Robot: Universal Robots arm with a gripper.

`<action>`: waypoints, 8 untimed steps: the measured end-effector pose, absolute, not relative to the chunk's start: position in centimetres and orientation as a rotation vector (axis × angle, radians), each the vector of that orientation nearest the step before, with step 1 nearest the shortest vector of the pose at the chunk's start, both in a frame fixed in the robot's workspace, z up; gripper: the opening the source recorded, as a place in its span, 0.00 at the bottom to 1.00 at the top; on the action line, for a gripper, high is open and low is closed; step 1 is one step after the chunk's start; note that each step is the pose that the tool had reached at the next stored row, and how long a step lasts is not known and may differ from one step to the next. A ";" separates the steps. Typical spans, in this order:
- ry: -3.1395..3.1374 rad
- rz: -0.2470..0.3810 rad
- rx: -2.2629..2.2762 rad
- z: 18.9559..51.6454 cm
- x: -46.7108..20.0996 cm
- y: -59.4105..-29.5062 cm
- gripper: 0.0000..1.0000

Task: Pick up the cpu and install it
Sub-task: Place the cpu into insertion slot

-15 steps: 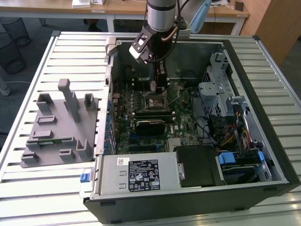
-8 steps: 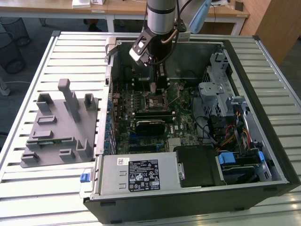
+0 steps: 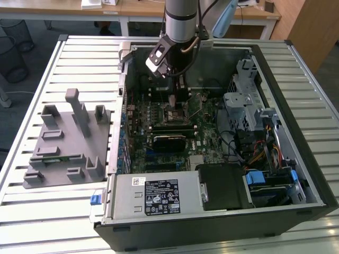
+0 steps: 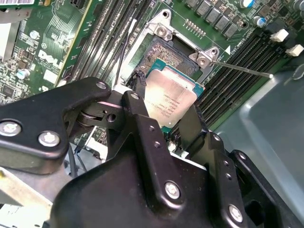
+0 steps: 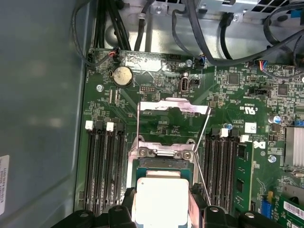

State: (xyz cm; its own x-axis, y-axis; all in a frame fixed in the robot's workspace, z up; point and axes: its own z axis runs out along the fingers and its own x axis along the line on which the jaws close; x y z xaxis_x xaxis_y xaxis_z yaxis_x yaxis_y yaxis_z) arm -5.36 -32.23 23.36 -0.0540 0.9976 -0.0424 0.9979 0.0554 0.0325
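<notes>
Inside the open computer case (image 3: 212, 225), we see the tool (image 4: 167, 114) pinching the cpu (image 4: 172, 99) by two opposite edges, just above the open motherboard socket (image 4: 167, 51), whose load frame (image 5: 173, 105) stands raised.

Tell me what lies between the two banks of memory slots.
In the first wrist view, the open socket with its frame swung back lies there; the cpu, held in the jaws, hangs over it.

Your arm (image 3: 180, 18), upper centre of exterior view: silver-grey cylinder, pale-blue joint cap (image 3: 225, 16), dark cable (image 3: 211, 9) alongside. Your gripper (image 4: 166, 102), second wrist view: matte black linkages, round silver screws (image 4: 172, 190).
</notes>
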 end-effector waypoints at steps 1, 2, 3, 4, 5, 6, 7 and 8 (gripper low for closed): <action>2.243 -0.009 2.123 23.3 -5.4 -32.2 0.53; 2.243 -0.009 2.123 23.1 -5.4 -32.2 0.53; 2.243 -0.008 2.123 23.0 -5.4 -32.2 0.53; 2.243 -0.009 2.123 22.9 -5.4 -32.2 0.53; 2.243 -0.008 2.123 22.8 -5.4 -32.2 0.53; 2.243 -0.008 2.123 22.7 -5.4 -32.2 0.53; 2.242 -0.009 2.124 22.6 -5.4 -32.2 0.53; 2.242 -0.008 2.124 22.5 -5.4 -32.3 0.53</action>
State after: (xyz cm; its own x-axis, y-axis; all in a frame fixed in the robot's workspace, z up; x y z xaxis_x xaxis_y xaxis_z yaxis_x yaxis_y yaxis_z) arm -5.37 -32.25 22.54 -0.0532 0.9977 -0.0424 0.9980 0.0546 0.0326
